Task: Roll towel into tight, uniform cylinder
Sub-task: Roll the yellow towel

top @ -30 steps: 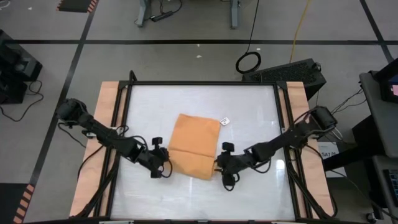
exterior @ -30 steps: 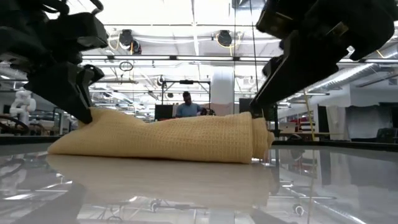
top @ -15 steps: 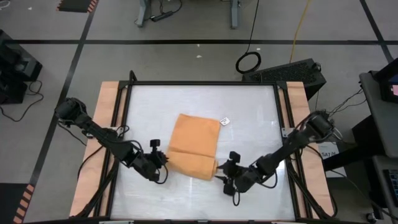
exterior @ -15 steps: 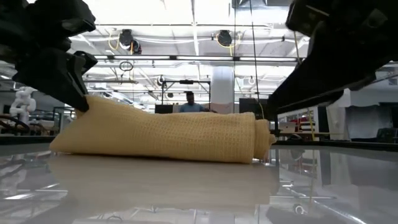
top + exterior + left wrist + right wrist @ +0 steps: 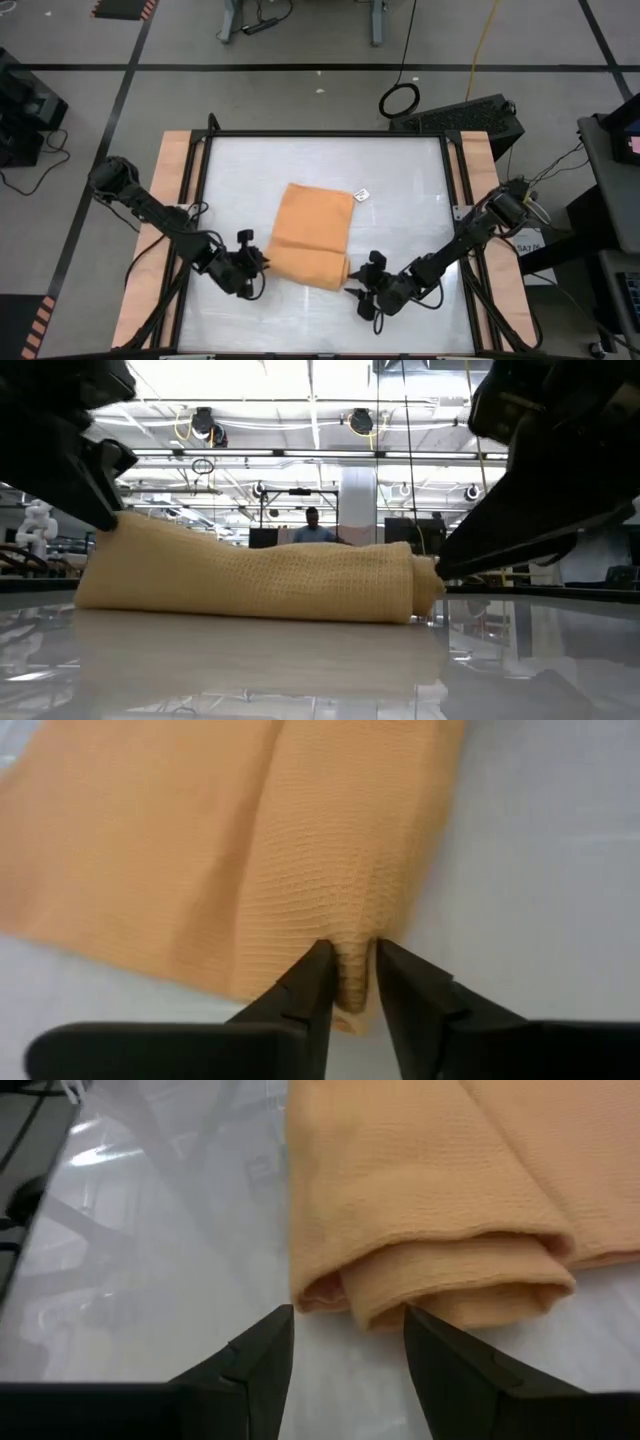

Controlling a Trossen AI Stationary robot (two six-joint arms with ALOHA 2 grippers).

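The orange-tan towel (image 5: 310,235) lies on the glass table, its near part rolled into a loose roll (image 5: 306,268) and its far part flat. A small white tag (image 5: 361,195) shows at its far right corner. My left gripper (image 5: 259,265) is at the roll's left end, shut on cloth. My right gripper (image 5: 354,291) is open, just near-right of the roll's right end (image 5: 440,1285). Its fingers (image 5: 262,1355) stand short of that end, where the layered folds show. My left gripper pinches a small pucker of cloth (image 5: 352,965) between its two fingers, at the left end of the roll. The fingers come low from the table's left, slanting down. The pinched end (image 5: 120,525) stands a little higher than the rest of the roll, which lies on the table.
The glass tabletop (image 5: 400,180) has a dark frame and wooden side strips (image 5: 172,200). Bare glass lies around the towel on all sides. Beyond the table, a person (image 5: 313,528) stands far off in the room.
My right gripper has left the roll's right end and drawn back toward the table's near edge. My left gripper has shifted slightly toward the left edge, still holding the cloth. The roll's left end now stands a little higher and farther left.
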